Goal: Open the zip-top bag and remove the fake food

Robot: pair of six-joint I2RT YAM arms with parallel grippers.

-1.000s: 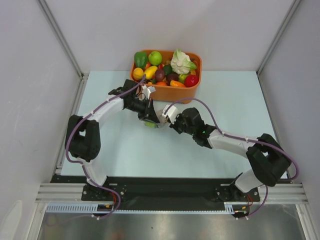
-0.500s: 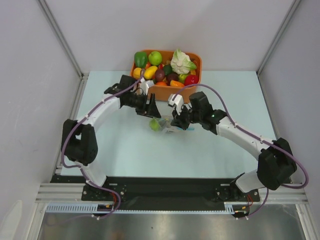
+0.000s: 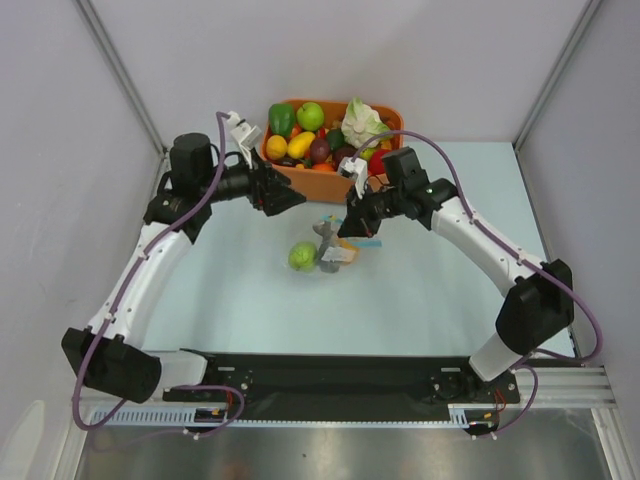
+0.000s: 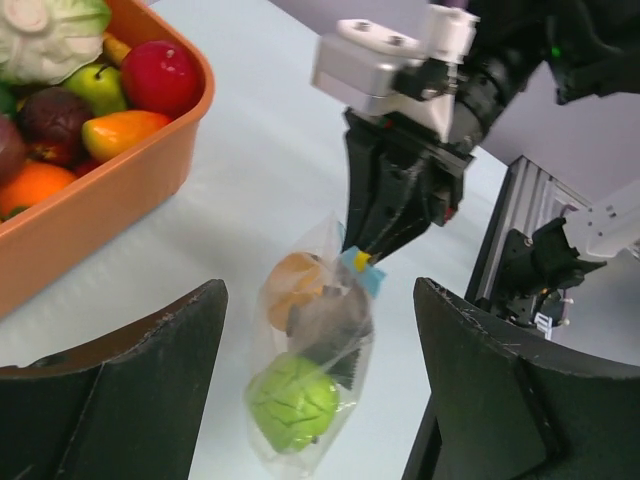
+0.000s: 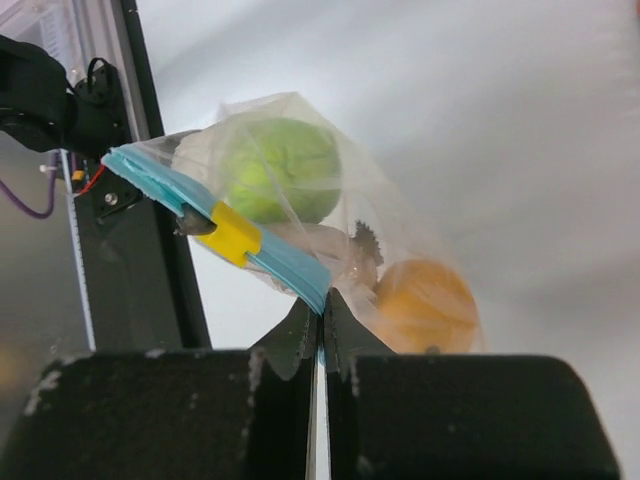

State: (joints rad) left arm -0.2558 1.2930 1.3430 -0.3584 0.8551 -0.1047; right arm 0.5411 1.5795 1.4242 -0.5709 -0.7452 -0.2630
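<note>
Pale blue table runs out to white walls, with a tub of toy fruit at its far edge. Your right gripper is pressed together on the blue zip strip of the bag, which dangles below it just in front of the tub; you cannot tell whether its bottom touches the table. Inside sit a green fruit, an orange fruit and a grey fish. Your left gripper hangs spread wide and empty near the tub's left corner, apart from the bag. Expect thin, crinkly, slippery film sagging under a light load. Take the strip's free end or its yellow slider, not the loose film.
</note>
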